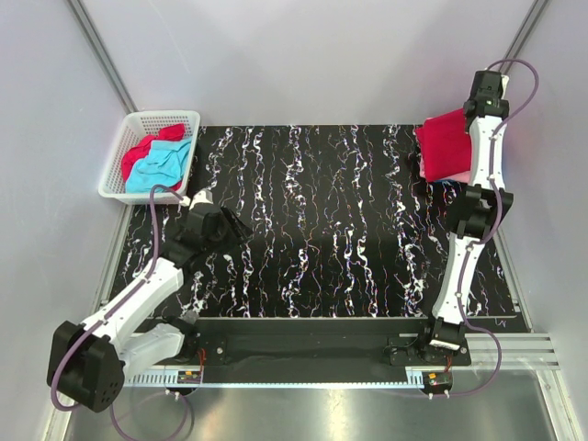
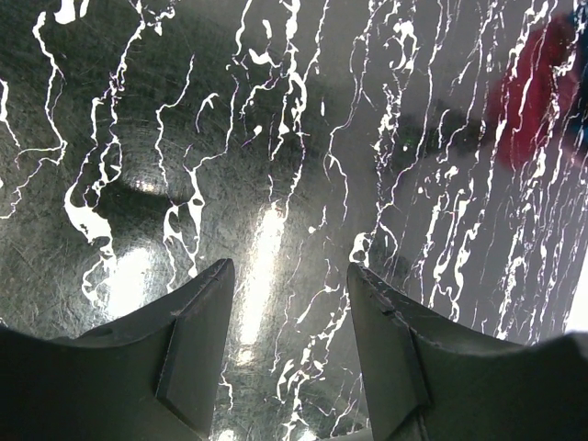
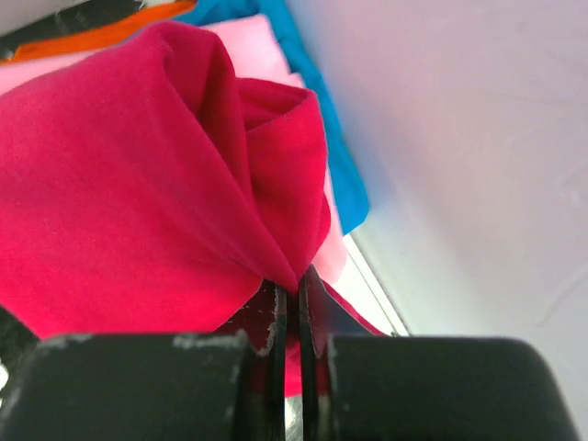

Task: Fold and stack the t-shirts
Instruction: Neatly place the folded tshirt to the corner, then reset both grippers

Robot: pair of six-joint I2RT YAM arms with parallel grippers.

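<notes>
Two risks I see. Right fingers (image 3: 277,322) are clenched on a bunched fold of the red shirt (image 3: 138,184), which sits on the pink shirt (image 3: 248,46) at the worktop's (image 1: 322,211) far right corner. Pulling away clamped could drag the fold open or skew the stack. Left fingers (image 2: 207,331) hang released over the worktop, grasping nothing. More shirts (image 1: 158,165) lie in the basket (image 1: 138,119).
</notes>
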